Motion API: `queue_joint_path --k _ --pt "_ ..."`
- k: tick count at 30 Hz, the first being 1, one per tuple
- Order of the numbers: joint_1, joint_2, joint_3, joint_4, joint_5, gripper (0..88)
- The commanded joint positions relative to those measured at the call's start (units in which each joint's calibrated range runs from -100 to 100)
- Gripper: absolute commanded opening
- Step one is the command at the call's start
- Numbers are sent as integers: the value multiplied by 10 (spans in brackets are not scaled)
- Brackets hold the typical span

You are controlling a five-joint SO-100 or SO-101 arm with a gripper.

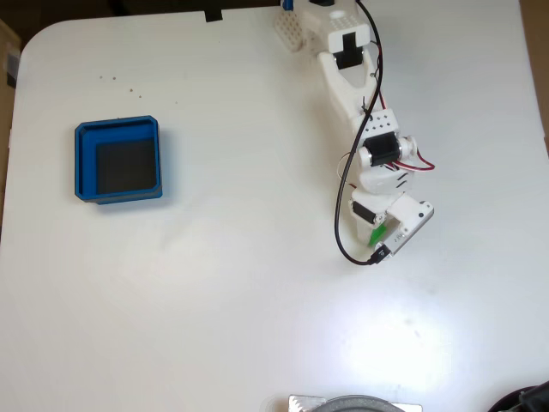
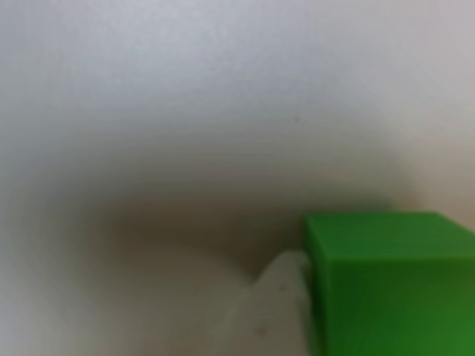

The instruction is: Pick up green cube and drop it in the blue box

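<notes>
In the fixed view the green cube (image 1: 377,233) shows as a small green sliver under the white arm's gripper (image 1: 378,239), right of the table's centre. In the other view, blurred and very close, the green cube (image 2: 390,285) is at the lower right. A white fingertip (image 2: 280,297) presses against its left face, and the opposite finger is out of frame. The gripper looks shut on the cube, low over the table. The blue box (image 1: 82,163), a square tray with a dark floor, sits far to the left with nothing in it.
The white table (image 1: 214,283) has rounded corners. The arm's base (image 1: 309,21) is at the top edge. A black cable (image 1: 343,223) loops beside the wrist. A grey round object (image 1: 356,403) sits at the bottom edge and a dark object (image 1: 527,399) at the bottom right corner.
</notes>
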Motion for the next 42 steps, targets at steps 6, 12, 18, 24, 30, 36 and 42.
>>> queue_joint_path --k 6,12,18,24,30,36,42 --pt "6 -73 -31 -2 -79 27" --pt "7 -91 -30 -1 -112 27" --pt "16 -131 -29 2 -146 27" --pt "39 -167 -29 60 -175 27" --pt "61 -199 -29 92 -178 27" --pt "88 -207 -29 92 -175 28" --pt "123 -207 -29 92 -176 28"
